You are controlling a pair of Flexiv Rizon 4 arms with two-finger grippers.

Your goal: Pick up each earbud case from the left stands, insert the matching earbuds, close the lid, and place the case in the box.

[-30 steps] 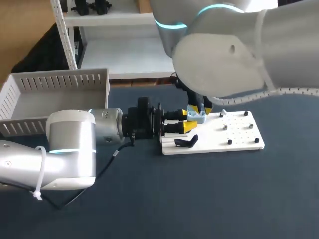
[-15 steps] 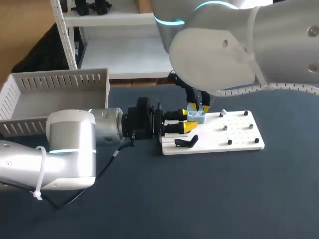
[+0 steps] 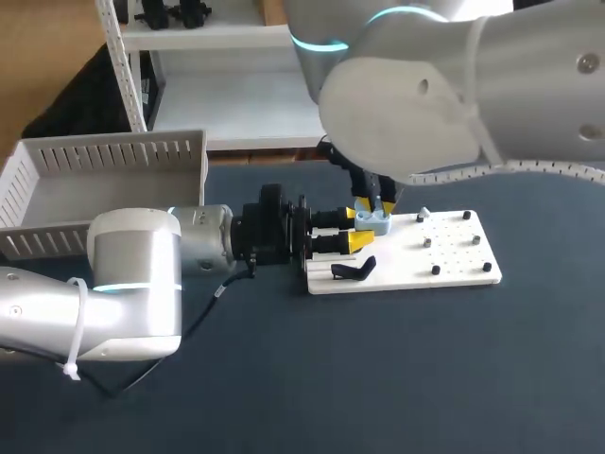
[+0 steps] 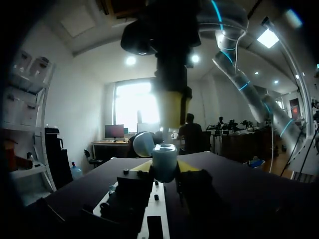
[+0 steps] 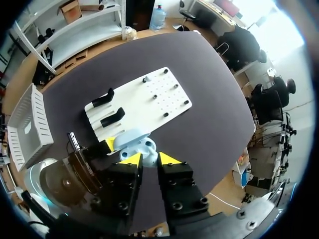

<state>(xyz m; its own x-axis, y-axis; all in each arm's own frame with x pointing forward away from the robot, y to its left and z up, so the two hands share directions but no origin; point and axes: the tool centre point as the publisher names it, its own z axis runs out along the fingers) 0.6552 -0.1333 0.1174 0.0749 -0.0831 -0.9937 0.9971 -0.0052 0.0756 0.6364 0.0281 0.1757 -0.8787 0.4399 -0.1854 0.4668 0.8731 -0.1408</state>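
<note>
Head view: the left hand (image 3: 356,229) clamps the open pale-blue earbud case (image 3: 375,223) over the end of the white stand board (image 3: 454,270) on the worktop (image 3: 425,369). The right hand (image 3: 378,201), fingers narrow, pinches an earbud (image 5: 148,149) directly above the case.

Earbud case (image 3: 374,225) partly behind right gripper (image 3: 376,205)

A dark blue-grey table (image 3: 425,378) with a matte, even top.
</note>
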